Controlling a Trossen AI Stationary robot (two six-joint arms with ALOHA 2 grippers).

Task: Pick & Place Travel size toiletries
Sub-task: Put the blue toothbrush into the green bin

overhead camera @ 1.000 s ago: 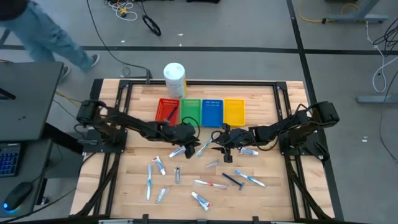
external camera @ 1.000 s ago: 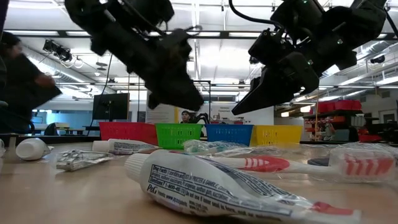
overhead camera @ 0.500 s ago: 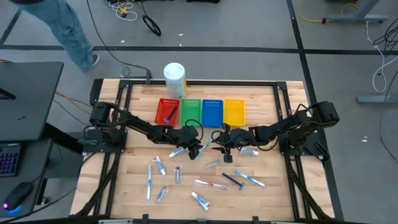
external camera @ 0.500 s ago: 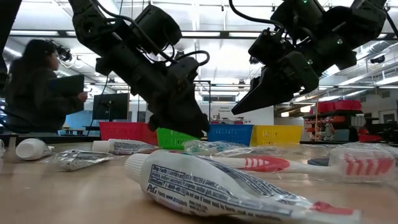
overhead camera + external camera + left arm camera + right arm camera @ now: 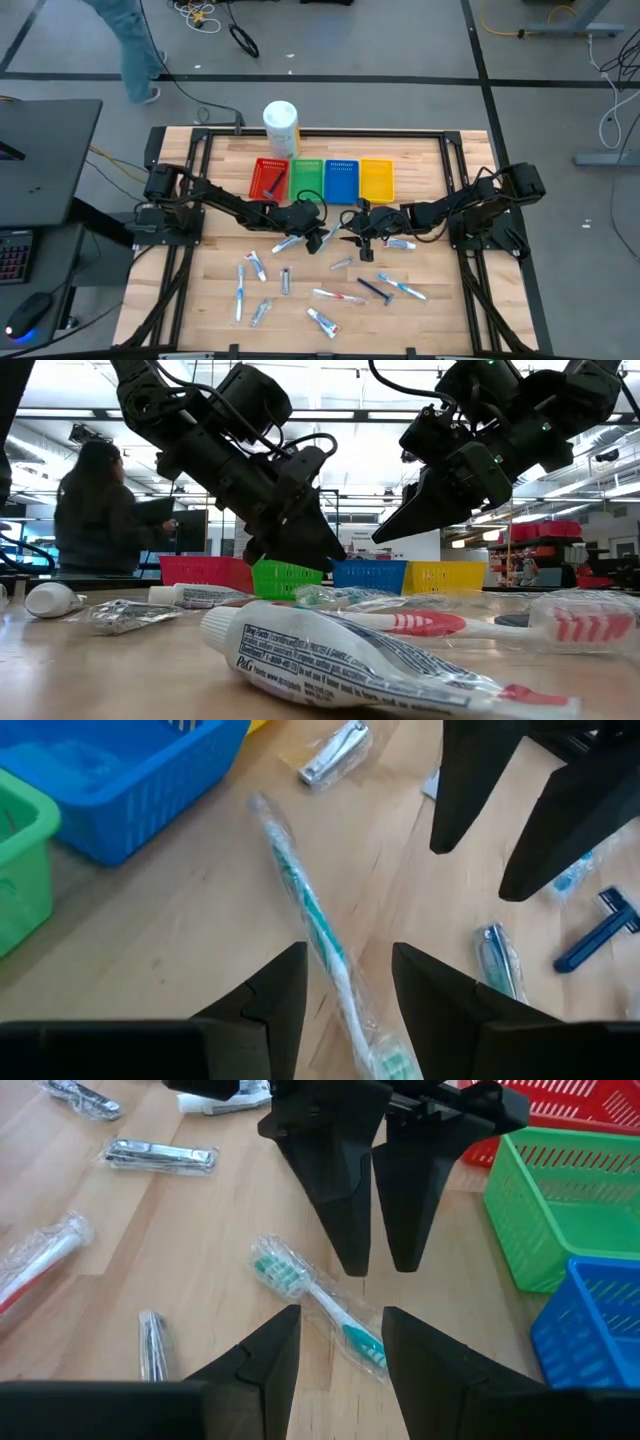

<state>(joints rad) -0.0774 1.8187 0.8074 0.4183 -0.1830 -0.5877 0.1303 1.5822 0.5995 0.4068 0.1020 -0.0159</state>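
Note:
A clear-wrapped toothbrush with teal bristles (image 5: 331, 237) (image 5: 318, 935) (image 5: 318, 1302) lies flat on the wooden table in front of the bins. My left gripper (image 5: 317, 240) (image 5: 348, 958) is open, low over it, one finger on each side of the handle, and I see no touch. My right gripper (image 5: 353, 237) (image 5: 340, 1320) is open too, facing the left one from the table's right and hovering above the same toothbrush. Several other wrapped tubes (image 5: 255, 266), toothbrushes (image 5: 338, 296) and a dark blue razor (image 5: 375, 290) lie scattered nearer the table's near edge.
Red (image 5: 268, 180), green (image 5: 307, 181), blue (image 5: 341, 181) and yellow (image 5: 376, 180) bins stand in a row behind the grippers. A white canister (image 5: 281, 127) stands at the far edge. A white tube (image 5: 398, 243) lies under the right arm. A person (image 5: 95, 510) stands beyond the table.
My left gripper has moved toward the table's right and down, nearing the toothbrush and the right gripper. The right arm has stayed where it was. In the room behind, a person has walked along the far side.

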